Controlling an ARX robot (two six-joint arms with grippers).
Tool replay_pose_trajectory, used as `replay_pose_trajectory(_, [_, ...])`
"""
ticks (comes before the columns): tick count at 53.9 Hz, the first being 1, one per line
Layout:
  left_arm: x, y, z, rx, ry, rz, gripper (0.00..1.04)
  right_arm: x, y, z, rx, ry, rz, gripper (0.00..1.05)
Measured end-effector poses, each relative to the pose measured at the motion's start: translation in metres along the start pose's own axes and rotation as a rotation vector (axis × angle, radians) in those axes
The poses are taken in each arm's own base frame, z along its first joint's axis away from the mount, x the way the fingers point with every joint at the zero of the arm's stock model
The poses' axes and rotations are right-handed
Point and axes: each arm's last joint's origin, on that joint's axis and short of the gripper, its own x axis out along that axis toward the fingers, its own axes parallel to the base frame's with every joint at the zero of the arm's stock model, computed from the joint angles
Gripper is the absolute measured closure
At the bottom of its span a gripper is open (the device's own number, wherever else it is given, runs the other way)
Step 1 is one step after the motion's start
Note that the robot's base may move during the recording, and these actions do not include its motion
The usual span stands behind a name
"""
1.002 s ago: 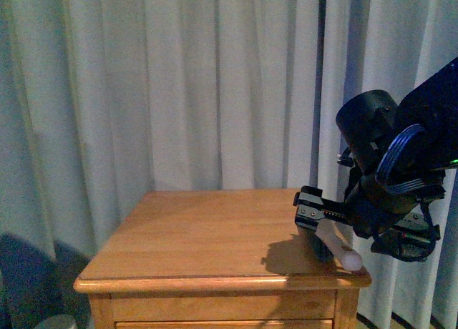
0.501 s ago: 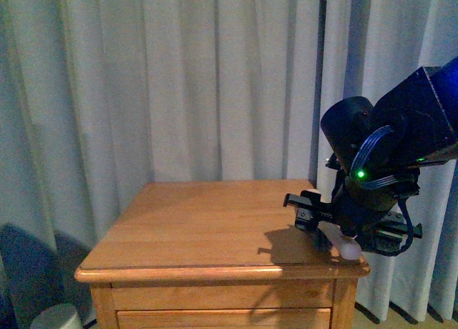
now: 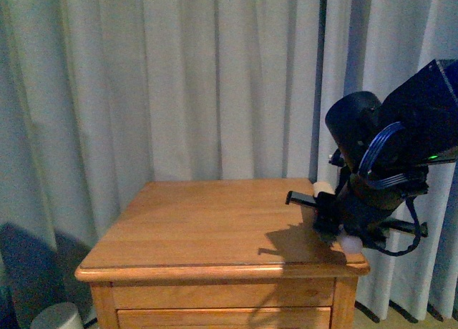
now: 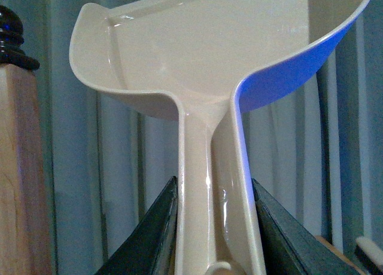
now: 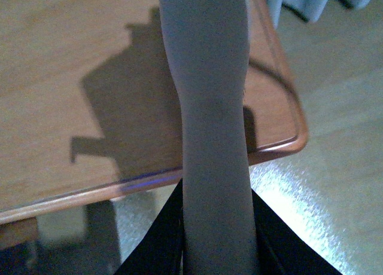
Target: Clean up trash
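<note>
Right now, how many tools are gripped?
2. The dustpan is clamped by its stem in the left fingers; a pale handle sits in the right fingers above the front right corner of the table. Its head is hidden.

A home, most likely a bedroom: a wooden bedside cabinet (image 3: 207, 229) with a drawer (image 3: 222, 319) stands before pale curtains (image 3: 179, 79) hanging to the floor, a wooden post (image 4: 21, 167) topped by a dark knob (image 4: 12, 39) shows nearby, and the floor (image 5: 335, 137) looks carpeted
</note>
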Motion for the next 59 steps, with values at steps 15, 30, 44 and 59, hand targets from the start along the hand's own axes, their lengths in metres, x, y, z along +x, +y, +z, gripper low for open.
replay_pose_trajectory(15, [0.000,0.000,0.000,0.000,0.000,0.000,0.76,-0.126,-0.037,0.008,-0.174,-0.501,-0.006,0.84])
replay_pose_trajectory(30, [0.000,0.000,0.000,0.000,0.000,0.000,0.76,-0.211,-0.094,-0.045,-0.248,-0.709,-0.092,0.84])
replay_pose_trajectory(44, [0.000,0.000,0.000,0.000,0.000,0.000,0.76,-0.261,-0.115,-0.074,-0.241,-0.868,-0.128,0.84])
replay_pose_trajectory(59, [0.000,0.000,0.000,0.000,0.000,0.000,0.76,-0.275,-0.122,-0.094,-0.210,-0.925,-0.168,0.84])
